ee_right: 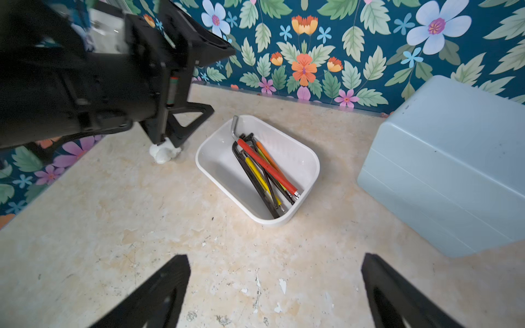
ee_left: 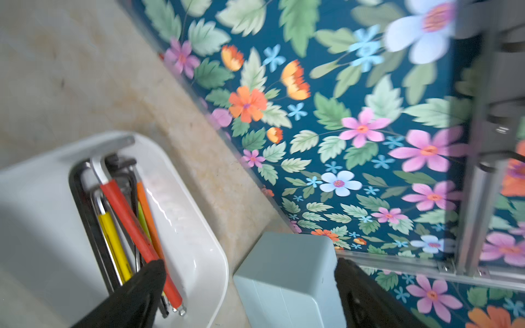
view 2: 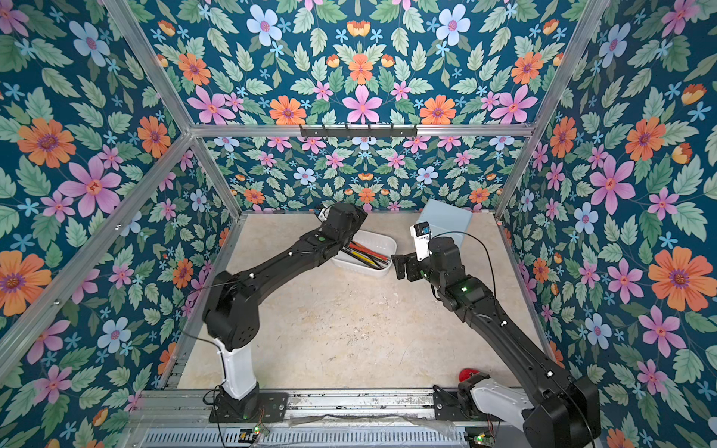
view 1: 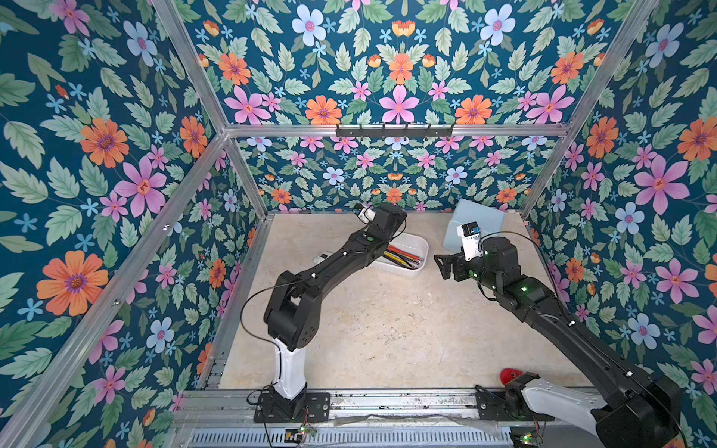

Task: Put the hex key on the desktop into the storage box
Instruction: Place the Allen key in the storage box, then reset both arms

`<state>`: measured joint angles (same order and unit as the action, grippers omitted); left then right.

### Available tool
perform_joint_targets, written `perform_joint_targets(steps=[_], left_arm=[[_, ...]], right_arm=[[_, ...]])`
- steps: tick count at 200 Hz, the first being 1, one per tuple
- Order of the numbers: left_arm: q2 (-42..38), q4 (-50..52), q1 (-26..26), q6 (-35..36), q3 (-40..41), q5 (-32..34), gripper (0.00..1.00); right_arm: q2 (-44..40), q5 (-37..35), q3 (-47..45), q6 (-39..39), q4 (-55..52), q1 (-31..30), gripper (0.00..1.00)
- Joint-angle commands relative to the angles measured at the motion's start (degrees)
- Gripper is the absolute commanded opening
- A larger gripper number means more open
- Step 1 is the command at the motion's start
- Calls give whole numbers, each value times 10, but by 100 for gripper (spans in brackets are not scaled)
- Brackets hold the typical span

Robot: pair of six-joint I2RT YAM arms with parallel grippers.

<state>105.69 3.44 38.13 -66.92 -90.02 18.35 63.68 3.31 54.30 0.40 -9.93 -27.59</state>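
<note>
Hex keys [ee_right: 262,173] lying bundled in the storage box [ee_right: 309,159], none held. Red-sleeved key [ee_right: 267,167] on top and slantwise, its bare bent end propped over the rim at one short side; yellow, orange and plain dark ones beneath. Storage box [view 1: 418,248] just right of the middle of the frame in both top views, flat on the desktop [view 1: 388,329], partly hidden by the left arm's wrist. Left pincer [ee_left: 250,264] above the box's end, fingers spread wide apart and clamped on nothing; seen from the right wrist too, gaping, up off the surface. Right pincer [ee_right: 275,258] just beside the box on its right in a top view [view 1: 444,265], fingers likewise wide apart, empty, over bare desktop. Pale blue box [view 1: 481,221] near the storage box but apart from it, to its upper right, close to the back wall. Beige, stone-patterned surface, mottled, scuffed with dark specks and flecked with small white chips near the right pincer. Aluminium rails [view 1: 388,399] along the edges and up the corners. Walls [view 1: 97,155] on three sides papered dark teal with large orange, pink and pale blue flowers. Black hook strip [view 1: 394,132] on the cross rail, upper middle of the frame. Red button [view 1: 510,375] at lower right by the right arm's base.
</note>
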Motion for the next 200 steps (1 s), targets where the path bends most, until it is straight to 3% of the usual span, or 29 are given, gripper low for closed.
perform_joint_targets(steps=[1,25,42,69,93,115,126,157,181,200], left_arm=[[-78,-27,-1,301,39,102,99],[-151,-60,-20,551,123,159,99],[-187,-75,-55,622,200,178,99],[-238,-111,-169,595,337,148,99],[-283,-207,-273,574,471,108,99],[-289,-341,-333,594,572,54,99],[-270,-387,-345,610,595,36,99],[-196,-469,-349,646,616,2,99],[-154,-623,-350,658,675,-28,99],[-164,-635,-358,648,692,-56,99]], right_arm=[[-15,-13,-10,20,52,1,99],[-25,-43,-41,38,104,5,99],[-20,-85,-63,53,140,13,99],[-19,-133,-85,88,176,47,99],[-39,-153,-130,111,226,95,99],[-54,-143,-198,121,301,141,99],[-55,-134,-228,108,337,155,99],[-45,-208,-284,64,413,160,99],[-8,-226,-286,64,426,188,99],[24,-232,-307,52,479,205,99]])
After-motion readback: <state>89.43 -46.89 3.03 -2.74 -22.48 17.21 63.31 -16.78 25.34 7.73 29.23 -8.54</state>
